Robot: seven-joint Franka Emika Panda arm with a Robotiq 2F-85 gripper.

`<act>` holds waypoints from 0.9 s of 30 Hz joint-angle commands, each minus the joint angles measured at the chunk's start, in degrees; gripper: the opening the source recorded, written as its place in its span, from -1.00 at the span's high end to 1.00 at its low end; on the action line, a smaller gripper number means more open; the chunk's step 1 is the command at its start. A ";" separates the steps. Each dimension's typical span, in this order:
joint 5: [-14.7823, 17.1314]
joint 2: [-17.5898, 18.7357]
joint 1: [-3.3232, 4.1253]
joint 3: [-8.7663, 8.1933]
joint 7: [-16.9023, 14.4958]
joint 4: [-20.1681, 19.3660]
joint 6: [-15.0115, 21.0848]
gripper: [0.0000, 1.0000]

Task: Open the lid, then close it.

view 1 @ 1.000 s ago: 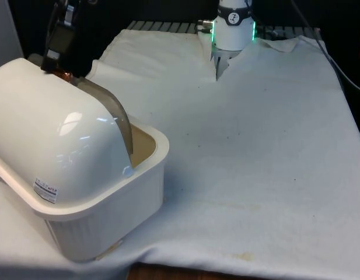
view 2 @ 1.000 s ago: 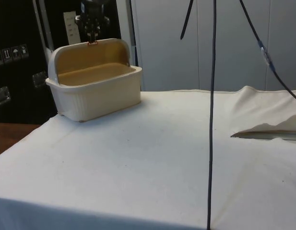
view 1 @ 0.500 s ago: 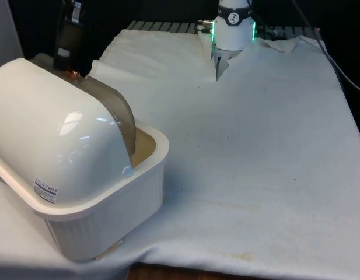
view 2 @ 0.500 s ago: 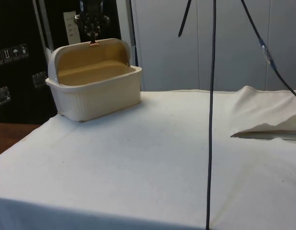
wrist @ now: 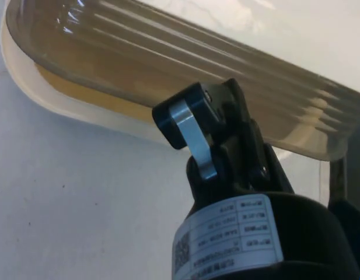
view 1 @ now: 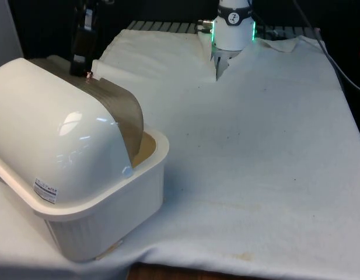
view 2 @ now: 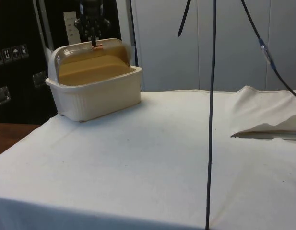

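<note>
The robot's base (view 1: 233, 26) is a white cylinder ringed by a black band, with green light glowing down both its edges. The gripper (view 1: 83, 44) is black and slender. In the wrist view the gripper (wrist: 194, 137) is matt black with a bright metal strip, above a rounded black housing carrying a white printed label (wrist: 229, 236).

Smoky translucent lid (view 1: 122, 114) partly closed over cream bread box (view 1: 104, 204).
</note>
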 commanded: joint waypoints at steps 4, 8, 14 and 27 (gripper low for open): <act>1.55 -0.63 -0.06 0.69 0.00 -0.63 -1.83 1.00; 2.18 -0.97 -0.06 0.92 -0.06 -0.97 -3.09 1.00; 3.44 -1.55 0.00 1.09 -0.11 -1.55 -5.21 1.00; 5.79 -2.58 0.06 1.66 0.00 -3.32 -8.37 1.00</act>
